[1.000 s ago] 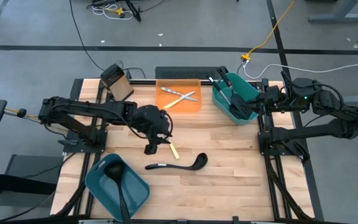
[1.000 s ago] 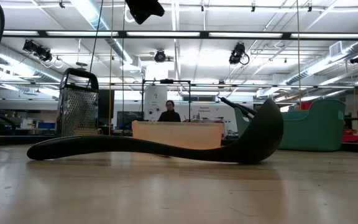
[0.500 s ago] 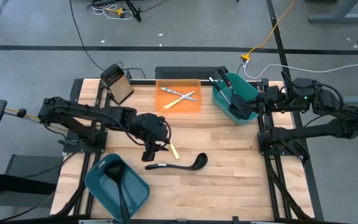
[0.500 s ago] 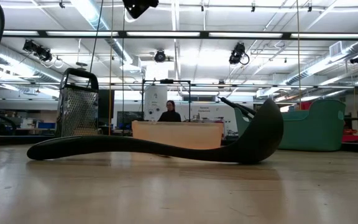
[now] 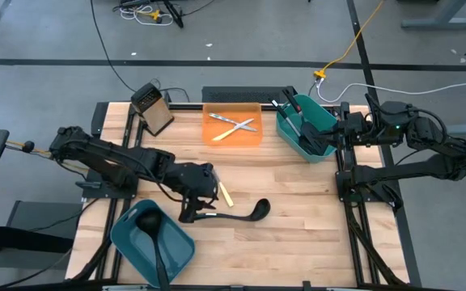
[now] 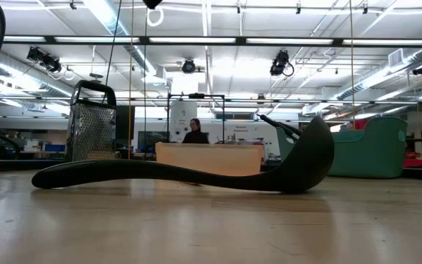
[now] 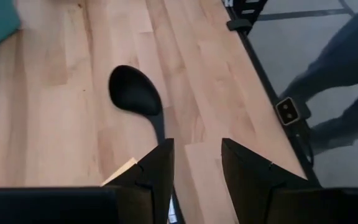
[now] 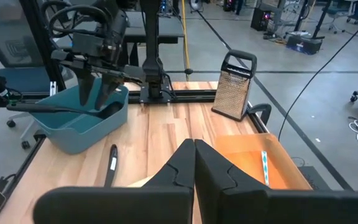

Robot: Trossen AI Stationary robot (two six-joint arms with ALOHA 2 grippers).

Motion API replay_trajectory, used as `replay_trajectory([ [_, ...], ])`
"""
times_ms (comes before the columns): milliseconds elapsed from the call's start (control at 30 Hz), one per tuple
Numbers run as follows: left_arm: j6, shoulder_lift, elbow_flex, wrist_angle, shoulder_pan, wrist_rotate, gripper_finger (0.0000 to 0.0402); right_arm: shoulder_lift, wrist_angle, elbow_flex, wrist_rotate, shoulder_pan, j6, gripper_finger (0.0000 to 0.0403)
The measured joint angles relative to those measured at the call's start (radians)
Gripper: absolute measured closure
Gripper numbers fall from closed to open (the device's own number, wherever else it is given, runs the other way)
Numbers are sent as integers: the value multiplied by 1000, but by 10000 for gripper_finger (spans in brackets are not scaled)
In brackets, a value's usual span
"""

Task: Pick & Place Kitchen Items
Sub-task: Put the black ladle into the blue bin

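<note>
A black ladle (image 5: 231,214) lies on the wooden table, its bowl (image 7: 134,93) toward the right and its handle end toward the left; it also shows in the low view (image 6: 196,173). My left gripper (image 5: 191,212) hovers open above the handle end (image 7: 160,132), and its point in the left wrist view (image 7: 196,155) is beside the handle. A pale yellow-handled piece (image 5: 226,195) lies just beyond the ladle. Silver cutlery (image 5: 235,126) lies on the orange tray (image 5: 217,137). My right gripper (image 8: 194,163) is shut and empty by the table's right edge (image 5: 336,136).
A teal bin (image 5: 140,246) at the near left holds another black ladle. A second teal bin (image 5: 324,120) at the far right holds black utensils. A metal grater (image 5: 153,107) stands at the far left. Bare wood lies right of the ladle.
My left gripper has moved toward the table's near edge and a little left, from beside the yellow-handled piece to above the ladle's handle end. The ladle and the other things have stayed where they were.
</note>
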Motion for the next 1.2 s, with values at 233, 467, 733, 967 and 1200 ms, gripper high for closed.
replay_trajectory([
  [233, -9, 0, 0, 0, -18, -89, 262, 0, 0, 0, 0, 0, -3, 398],
  [467, -33, 0, 0, 0, -18, -113, 262, 0, 0, 0, 0, 0, -1, 398],
  [733, -88, 0, 0, -28, -18, -118, 248, 0, 0, 0, 1, 0, -7, 398],
  [967, -92, 0, 0, -49, -18, -111, 192, 0, 0, 0, 2, 0, -7, 398],
  [1200, -91, 1, 0, -65, -18, -119, 163, 0, 0, 0, 2, 0, -7, 398],
])
